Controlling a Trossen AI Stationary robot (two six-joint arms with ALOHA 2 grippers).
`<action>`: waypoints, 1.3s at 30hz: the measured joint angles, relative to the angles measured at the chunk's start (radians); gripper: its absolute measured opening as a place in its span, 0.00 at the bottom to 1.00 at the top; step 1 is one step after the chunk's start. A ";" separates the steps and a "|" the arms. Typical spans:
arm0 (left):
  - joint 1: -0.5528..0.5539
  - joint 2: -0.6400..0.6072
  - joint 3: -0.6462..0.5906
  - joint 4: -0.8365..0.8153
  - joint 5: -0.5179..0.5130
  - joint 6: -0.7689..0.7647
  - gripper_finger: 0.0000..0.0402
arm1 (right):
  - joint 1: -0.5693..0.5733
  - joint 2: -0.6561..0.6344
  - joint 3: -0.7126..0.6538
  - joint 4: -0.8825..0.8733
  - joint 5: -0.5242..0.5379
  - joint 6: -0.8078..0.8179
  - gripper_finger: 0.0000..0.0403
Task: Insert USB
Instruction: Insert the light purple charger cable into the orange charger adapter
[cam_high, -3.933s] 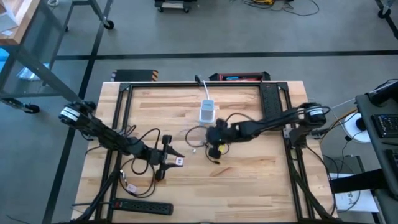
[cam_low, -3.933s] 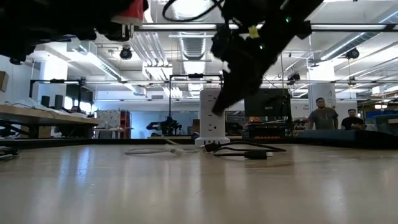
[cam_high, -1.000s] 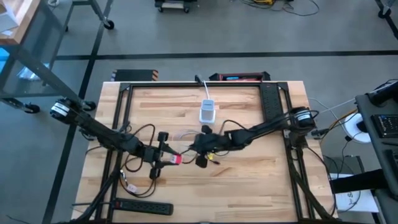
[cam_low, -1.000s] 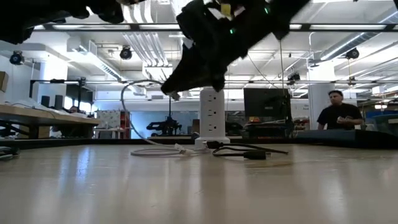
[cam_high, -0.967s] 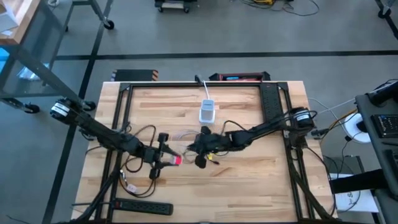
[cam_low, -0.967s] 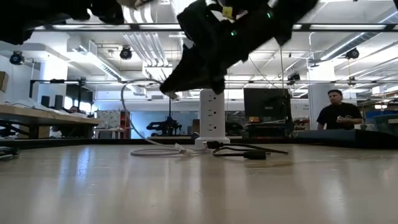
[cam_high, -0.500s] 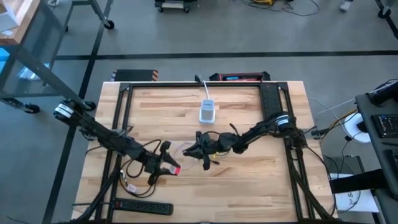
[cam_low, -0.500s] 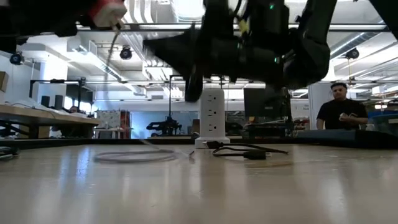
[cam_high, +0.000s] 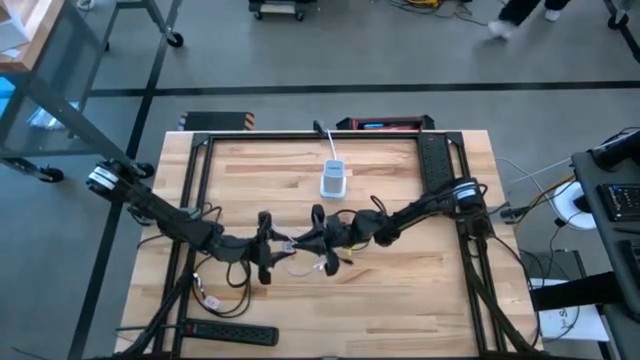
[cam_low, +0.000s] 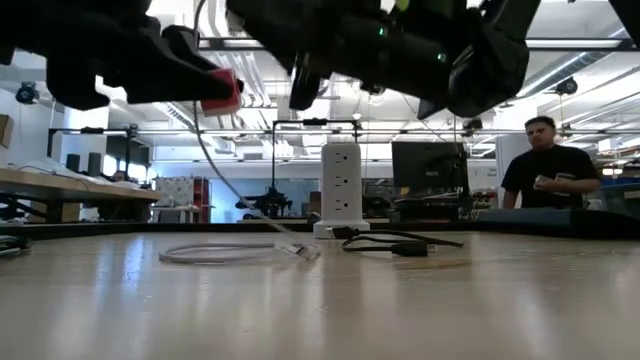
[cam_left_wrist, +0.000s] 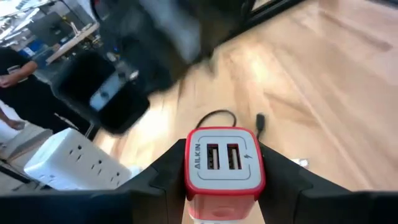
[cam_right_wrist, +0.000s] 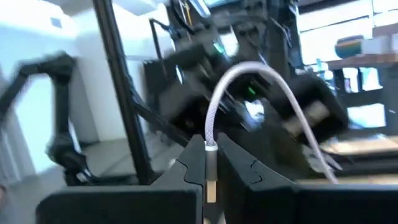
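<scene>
Left hand (cam_left_wrist: 224, 186) grips the red charger (cam_left_wrist: 224, 163); right hand (cam_right_wrist: 210, 180) pinches the USB plug (cam_right_wrist: 211, 168), both above the surface (cam_high: 400, 290) middle.

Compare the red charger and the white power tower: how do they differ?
The charger is red with a white face; the tower is all white. The charger is held above the table by the left gripper; the tower stands upright on the table. The charger's face shows two USB ports; the tower's side shows stacked wall outlets. Both are power sources.
</scene>
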 joint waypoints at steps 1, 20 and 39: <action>0.000 0.000 0.003 -0.001 -0.002 -0.007 0.33 | -0.001 0.001 0.000 -0.001 0.003 -0.024 0.01; 0.001 0.000 0.005 -0.001 0.009 -0.056 0.35 | -0.002 -0.001 0.055 -0.017 0.061 0.099 0.02; 0.001 -0.010 0.030 0.004 0.001 -0.178 0.33 | 0.043 -0.002 0.102 -0.209 0.164 -0.265 0.01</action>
